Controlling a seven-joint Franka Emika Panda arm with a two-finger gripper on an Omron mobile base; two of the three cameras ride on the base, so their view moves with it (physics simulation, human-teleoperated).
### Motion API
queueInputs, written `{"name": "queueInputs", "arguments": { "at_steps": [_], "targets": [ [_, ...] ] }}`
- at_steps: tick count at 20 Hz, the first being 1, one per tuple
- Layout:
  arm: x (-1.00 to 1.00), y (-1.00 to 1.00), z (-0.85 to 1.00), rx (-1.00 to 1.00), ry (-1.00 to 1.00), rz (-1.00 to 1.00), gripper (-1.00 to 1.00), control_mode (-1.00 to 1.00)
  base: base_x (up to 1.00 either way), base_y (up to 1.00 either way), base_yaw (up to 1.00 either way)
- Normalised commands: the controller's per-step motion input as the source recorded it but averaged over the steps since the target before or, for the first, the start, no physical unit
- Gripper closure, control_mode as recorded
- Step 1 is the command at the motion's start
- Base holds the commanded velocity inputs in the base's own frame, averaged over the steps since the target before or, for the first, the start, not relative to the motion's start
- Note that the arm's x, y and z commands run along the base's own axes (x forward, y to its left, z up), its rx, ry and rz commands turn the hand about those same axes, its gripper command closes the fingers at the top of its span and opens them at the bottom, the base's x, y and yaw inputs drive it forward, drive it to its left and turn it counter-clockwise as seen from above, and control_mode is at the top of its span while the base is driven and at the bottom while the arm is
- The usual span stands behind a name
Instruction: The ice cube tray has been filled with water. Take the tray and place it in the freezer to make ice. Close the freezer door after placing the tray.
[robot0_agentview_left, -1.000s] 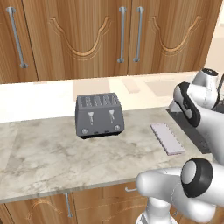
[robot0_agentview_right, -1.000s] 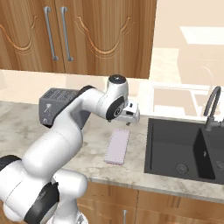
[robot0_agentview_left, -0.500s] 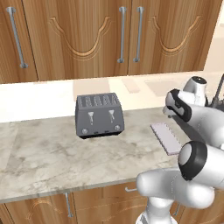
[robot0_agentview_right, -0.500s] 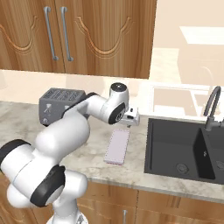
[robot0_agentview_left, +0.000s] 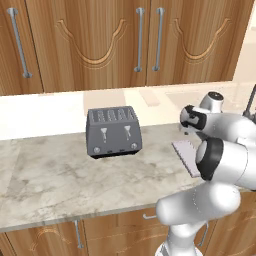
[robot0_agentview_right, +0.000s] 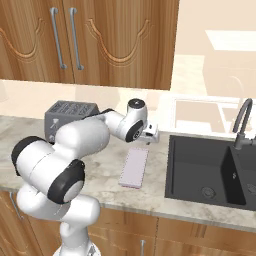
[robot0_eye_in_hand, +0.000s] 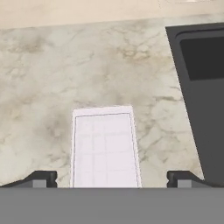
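open counter (robot0_eye_in_hand: 87, 65) around tray (robot0_eye_in_hand: 105, 148), sink (robot0_eye_in_hand: 201, 87) beside

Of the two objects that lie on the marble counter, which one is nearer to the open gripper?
The ice cube tray, flat and pale lilac, beside the black sink; the gripper hovers over its far end. The dark grey toaster stands farther away.

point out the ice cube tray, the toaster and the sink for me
ice cube tray (robot0_eye_in_hand: 105, 148), hand view, middle of its pale top
toaster (robot0_agentview_left: 113, 133), left base view, front face with the levers
sink (robot0_agentview_right: 200, 172), right base view, bare floor of the left basin
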Motion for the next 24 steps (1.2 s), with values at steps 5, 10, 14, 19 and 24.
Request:
{"name": "queueInputs", "arguments": {
  "at_steps": [5,10,14,19,24],
  "targets": [
    [0.56,0.0,-0.22,0.0,0.0,0.0,-1.0,-1.0,0.0,0.0,0.0],
    [0.54,0.0,-0.24,0.0,0.0,0.0,-1.0,-1.0,0.0,0.0,0.0],
    [0.46,0.0,-0.31,0.0,0.0,0.0,-1.0,-1.0,0.0,0.0,0.0],
    [0.36,0.0,-0.45,0.0,0.0,0.0,-1.0,-1.0,0.0,0.0,0.0],
    [0.32,0.0,-0.47,0.0,0.0,0.0,-1.0,-1.0,0.0,0.0,0.0]
  ]
}}
